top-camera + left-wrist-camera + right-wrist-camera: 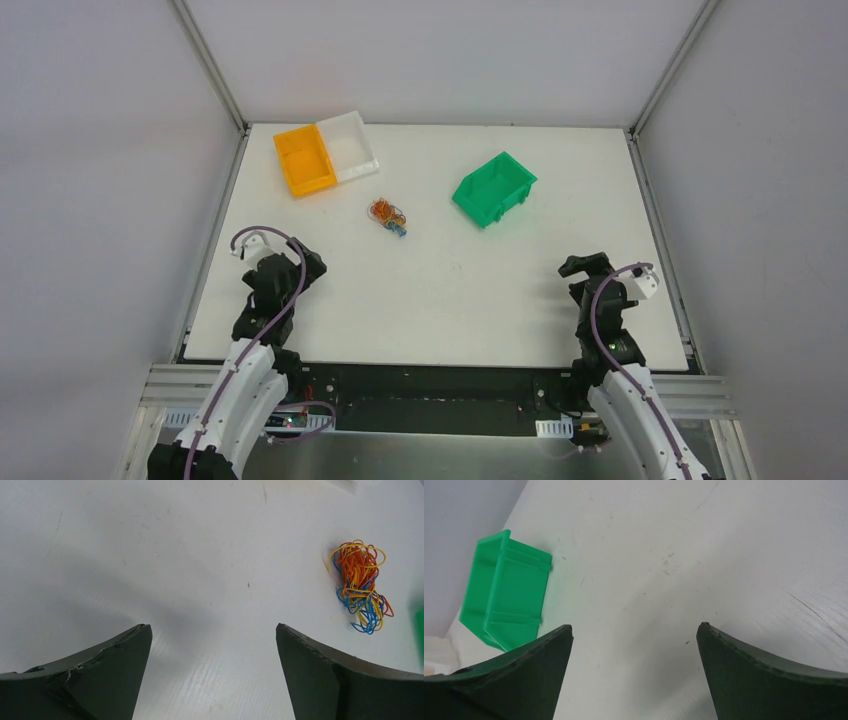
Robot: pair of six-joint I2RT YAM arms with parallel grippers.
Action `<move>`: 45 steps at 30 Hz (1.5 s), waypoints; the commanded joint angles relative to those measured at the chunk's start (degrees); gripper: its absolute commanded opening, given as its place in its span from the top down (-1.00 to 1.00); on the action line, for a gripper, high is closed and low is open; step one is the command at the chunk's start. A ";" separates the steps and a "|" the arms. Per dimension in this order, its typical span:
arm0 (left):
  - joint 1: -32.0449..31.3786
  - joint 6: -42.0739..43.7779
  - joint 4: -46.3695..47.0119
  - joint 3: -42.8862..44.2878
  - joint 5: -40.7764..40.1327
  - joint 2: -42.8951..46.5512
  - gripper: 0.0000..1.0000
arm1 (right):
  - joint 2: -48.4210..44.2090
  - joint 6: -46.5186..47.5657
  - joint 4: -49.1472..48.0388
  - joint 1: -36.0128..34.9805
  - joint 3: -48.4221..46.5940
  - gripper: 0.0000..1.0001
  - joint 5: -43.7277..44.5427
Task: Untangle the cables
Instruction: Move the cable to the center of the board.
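- Tangled clump of thin orange, yellow and blue cables (361,586) lay on the flat white table (440,300).
- Black left gripper (212,627) and black right gripper (634,626) were spread wide, empty.

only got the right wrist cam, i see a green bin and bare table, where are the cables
observer: The cables sit in one tangled clump mid-table, left of the green bin.
operator: is the left gripper on them
observer: No, the left gripper is open and empty, short of the clump.
operator: anything else out there
observer: An orange bin and a white bin stand side by side at the far left.
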State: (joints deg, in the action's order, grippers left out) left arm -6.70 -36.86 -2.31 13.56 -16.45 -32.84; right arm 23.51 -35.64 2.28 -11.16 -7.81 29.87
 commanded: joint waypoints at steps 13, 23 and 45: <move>-0.30 1.60 11.00 4.70 16.20 -11.49 -0.99 | 4.85 -6.46 2.01 0.22 -3.25 -0.98 2.62; -12.01 -1.94 8.60 24.51 12.07 -38.80 -0.87 | 4.30 -9.00 2.42 0.26 -2.49 -0.98 3.09; -12.99 -2.03 3.89 49.68 13.82 -71.59 0.34 | -0.26 -9.05 2.24 0.32 -0.54 -0.78 3.43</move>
State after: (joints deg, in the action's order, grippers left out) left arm -19.46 -38.81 3.25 60.14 -1.21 -102.02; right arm 24.38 -44.56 5.06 -11.11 -8.64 32.36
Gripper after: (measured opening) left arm 0.464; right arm 0.906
